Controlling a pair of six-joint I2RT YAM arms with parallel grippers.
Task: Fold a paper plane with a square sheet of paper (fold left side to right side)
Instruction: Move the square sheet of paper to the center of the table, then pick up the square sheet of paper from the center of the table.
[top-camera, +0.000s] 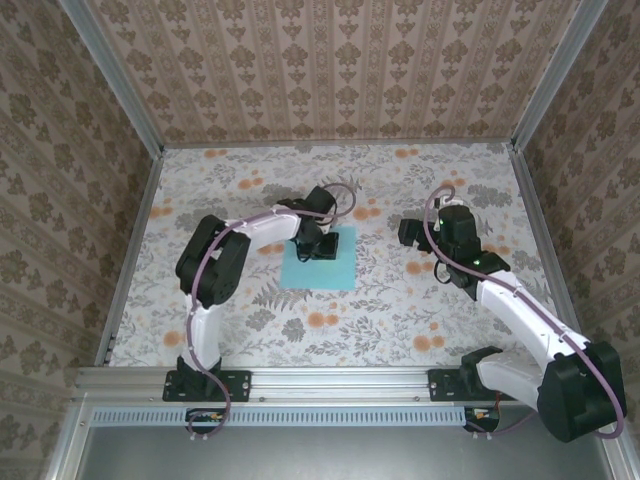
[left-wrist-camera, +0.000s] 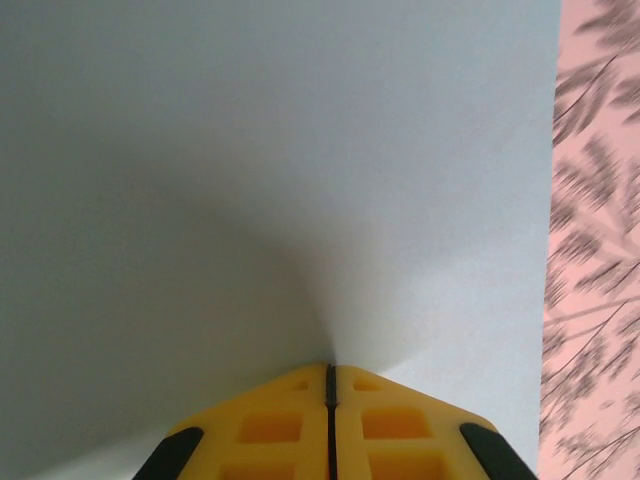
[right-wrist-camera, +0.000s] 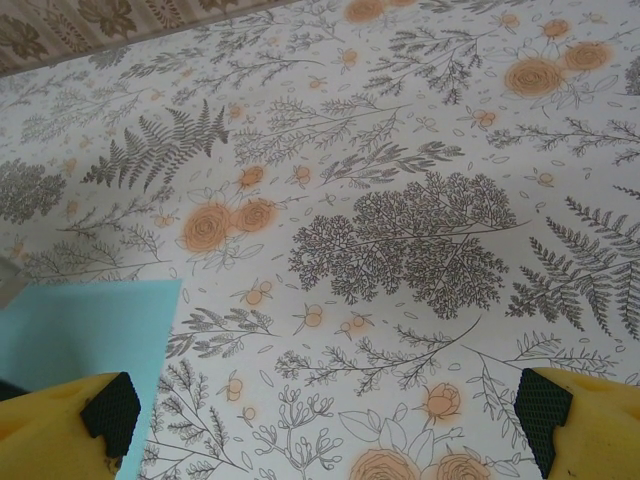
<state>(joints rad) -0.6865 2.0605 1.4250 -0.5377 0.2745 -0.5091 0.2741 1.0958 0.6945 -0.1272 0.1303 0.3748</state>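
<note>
At the frame's centre the sheet of paper (top-camera: 335, 268) lay on the table (top-camera: 400, 320), the closed left gripper (top-camera: 308, 243) over its upper middle, holding nothing. The right gripper (top-camera: 410, 234) hung wide open, empty. A skewed pull could tear or miscrease it.

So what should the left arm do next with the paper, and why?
Probably open and go to the left edge to grasp it. The left gripper is shut on nothing, just above the square sheet of paper, which lies flat on the table.
</note>
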